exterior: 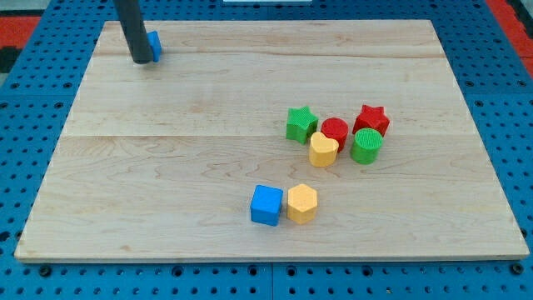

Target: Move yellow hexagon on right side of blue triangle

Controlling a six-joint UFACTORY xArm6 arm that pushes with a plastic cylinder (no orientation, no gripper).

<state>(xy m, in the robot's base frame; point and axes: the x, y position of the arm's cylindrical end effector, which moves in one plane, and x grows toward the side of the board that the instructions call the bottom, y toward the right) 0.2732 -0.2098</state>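
The yellow hexagon [302, 203] lies low in the middle of the wooden board, touching the right side of a blue cube [266, 205]. A blue block [154, 44], most likely the blue triangle, sits near the board's top left corner, mostly hidden behind my rod. My tip [142, 60] rests on the board right against that block's left side, far up and left of the yellow hexagon.
A cluster sits right of centre: a green star [301, 123], a red cylinder [335, 131], a red star [371, 119], a green cylinder [366, 146] and a yellow heart [323, 151]. The wooden board [166, 167] lies on a blue perforated table.
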